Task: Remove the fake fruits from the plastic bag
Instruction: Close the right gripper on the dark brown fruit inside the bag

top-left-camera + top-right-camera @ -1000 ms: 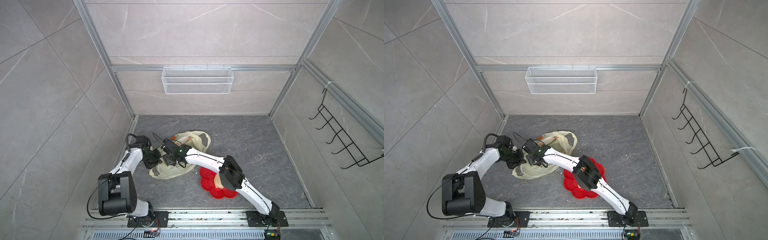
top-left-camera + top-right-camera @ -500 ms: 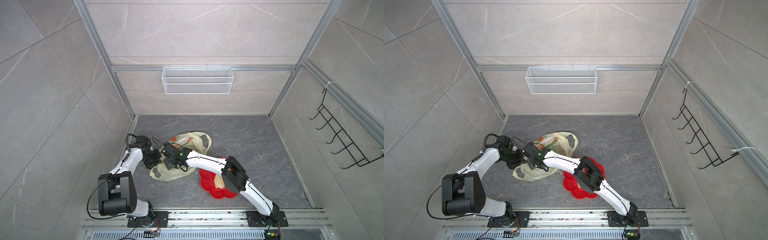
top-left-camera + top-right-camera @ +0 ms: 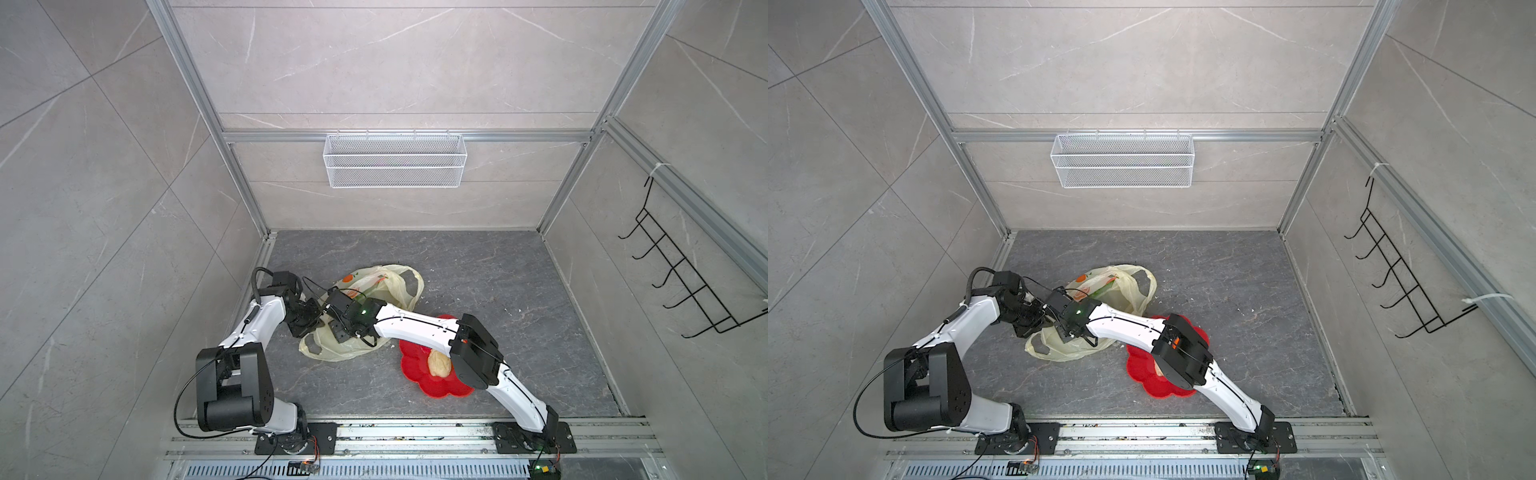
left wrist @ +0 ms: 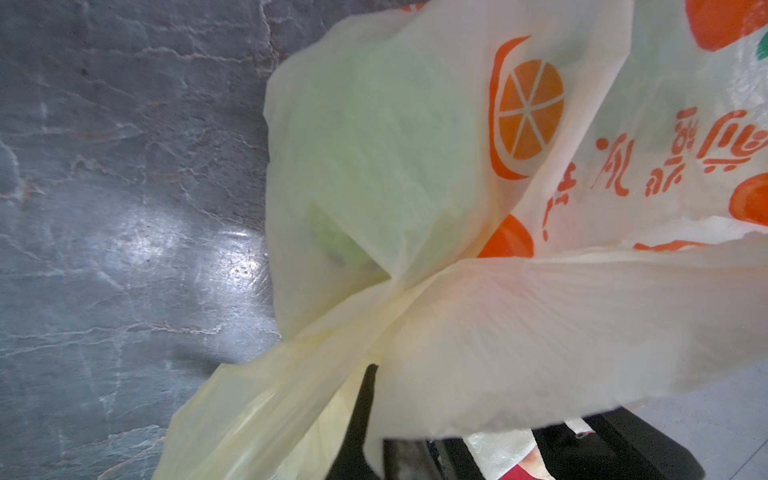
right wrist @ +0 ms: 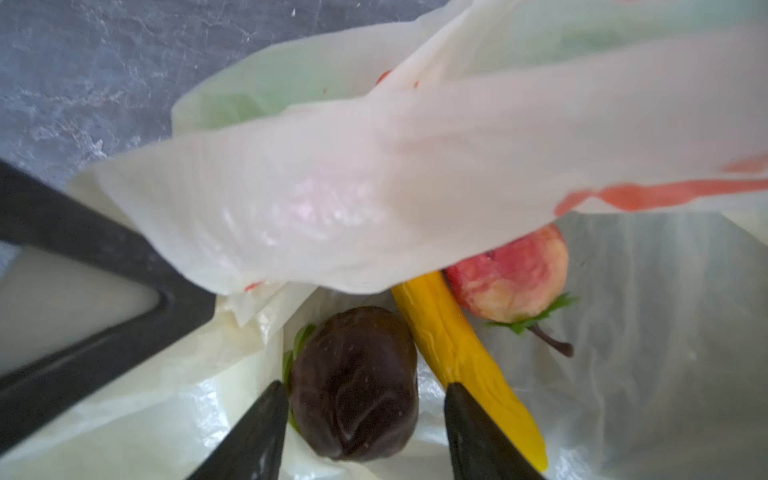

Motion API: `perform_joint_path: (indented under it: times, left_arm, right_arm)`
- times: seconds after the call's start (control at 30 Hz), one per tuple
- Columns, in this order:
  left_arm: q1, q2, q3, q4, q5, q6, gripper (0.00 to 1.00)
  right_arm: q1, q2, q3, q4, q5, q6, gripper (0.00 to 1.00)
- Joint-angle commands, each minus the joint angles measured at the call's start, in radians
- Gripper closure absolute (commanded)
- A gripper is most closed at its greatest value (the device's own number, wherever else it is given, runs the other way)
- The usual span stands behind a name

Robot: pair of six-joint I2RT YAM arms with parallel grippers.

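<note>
Right pincer (image 5: 363,386) gaped astride wrinkled dark brown fruit (image 5: 353,374) beside smooth banana (image 5: 461,357); left pincer (image 3: 308,321) clamped thin plastic bag (image 4: 498,324).

Arms (image 3: 415,330) white w/ blk joints (image 3: 473,357), blk cables (image 3: 254,284), green LED (image 3: 365,310), blk tapered fingers (image 5: 253,436)

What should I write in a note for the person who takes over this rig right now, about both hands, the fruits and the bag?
Left hand: shut on the edge of the plastic bag.
Right hand: open, inside the bag, astride the dark brown fruit.
Done: cream fruit on red plate.
To do: dark brown fruit, banana, apple, green fruit, all in bag.
</note>
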Motion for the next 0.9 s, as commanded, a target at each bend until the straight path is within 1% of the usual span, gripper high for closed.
perform_joint_path:
  times: [0.0,0.13,0.33,0.5,0.63,0.87]
  left_arm:
    - [0.005,0.002,0.021,-0.014,0.018,0.012,0.96]
    - [0.004,0.002,0.022,-0.015,0.020,0.011,0.96]
    - [0.004,0.001,0.021,-0.014,0.019,0.012,0.96]
    - [0.004,0.001,0.021,-0.014,0.019,0.014,0.96]
    - [0.004,0.001,0.022,-0.014,0.020,0.013,0.96]
    - [0.004,0.001,0.021,-0.016,0.018,0.013,0.96]
  right_arm:
    - [0.005,-0.009,-0.007,-0.009,0.007,0.018,0.39]
    - [0.005,0.016,0.011,-0.027,0.012,0.035,0.38]
    - [0.005,0.072,0.061,-0.061,-0.010,0.055,0.40]
    - [0.005,0.092,0.068,-0.066,-0.032,0.069,0.41]
    - [0.005,0.109,0.089,-0.084,-0.026,0.071,0.38]
    - [0.003,0.079,0.082,-0.075,-0.010,0.064,0.50]
